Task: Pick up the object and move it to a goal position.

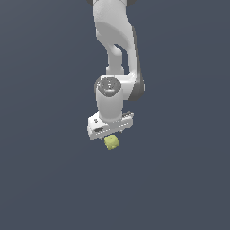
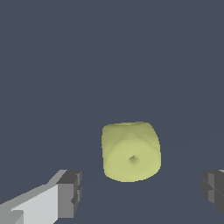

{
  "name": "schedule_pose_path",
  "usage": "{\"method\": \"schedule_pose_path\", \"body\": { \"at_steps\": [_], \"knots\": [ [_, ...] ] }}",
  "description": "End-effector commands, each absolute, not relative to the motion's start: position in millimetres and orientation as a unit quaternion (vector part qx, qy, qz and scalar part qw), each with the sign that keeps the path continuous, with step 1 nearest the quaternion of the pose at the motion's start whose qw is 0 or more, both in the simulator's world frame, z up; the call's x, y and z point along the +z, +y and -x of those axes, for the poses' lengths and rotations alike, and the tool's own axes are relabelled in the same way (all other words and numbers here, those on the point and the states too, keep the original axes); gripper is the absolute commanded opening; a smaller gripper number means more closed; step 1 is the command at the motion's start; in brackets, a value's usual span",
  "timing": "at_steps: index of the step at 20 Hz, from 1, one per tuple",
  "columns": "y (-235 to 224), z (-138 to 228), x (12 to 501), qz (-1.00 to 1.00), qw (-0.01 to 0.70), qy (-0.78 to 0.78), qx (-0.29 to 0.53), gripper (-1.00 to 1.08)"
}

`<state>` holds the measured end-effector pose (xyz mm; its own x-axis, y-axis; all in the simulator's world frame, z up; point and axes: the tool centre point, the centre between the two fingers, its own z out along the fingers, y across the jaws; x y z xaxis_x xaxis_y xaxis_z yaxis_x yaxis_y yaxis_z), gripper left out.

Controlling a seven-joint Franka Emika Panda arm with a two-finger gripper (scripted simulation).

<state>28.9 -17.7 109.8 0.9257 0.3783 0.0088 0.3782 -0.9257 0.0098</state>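
The white arm [image 1: 112,54] reaches down from the top of the exterior view, ending in a wide white pincer [image 1: 110,134] that hangs over a plain dark blue-grey worktop [image 1: 45,179]. Directly under the pincer sits the lump [image 1: 111,143], a small pale yellow-green, rounded, cube-like thing, much narrower than the white body above it; in this view it shows just below the body's lower edge, and whether it touches the worktop or the pincer cannot be told from here. In the wrist view the lump [image 2: 131,152] lies between the two dark grey fingertips [image 2: 70,192], with clear worktop showing on either side of it, so the pincer [image 2: 142,192] is released, spread wide and touching nothing. The lump appears a little nearer the fingertip with the white finger behind it than the other one at the frame's edge. A shallow dimple marks the middle of its facing side. No brand, label or writing can be read on the arm, the pincer or the lump.
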Motion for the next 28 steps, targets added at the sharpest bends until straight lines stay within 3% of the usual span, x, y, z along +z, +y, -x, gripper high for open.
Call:
{"method": "schedule_pose_path", "body": {
  "at_steps": [1, 27, 28],
  "knots": [
    [-18.3, -29.5, 101.2, -0.978, 0.002, 0.21, 0.003, 1.0],
    [-19.3, -29.4, 39.6, -0.973, 0.0, 0.231, 0.0, 1.0],
    [-19.3, -29.4, 39.6, -0.973, 0.0, 0.231, 0.0, -1.0]
  ]
}}
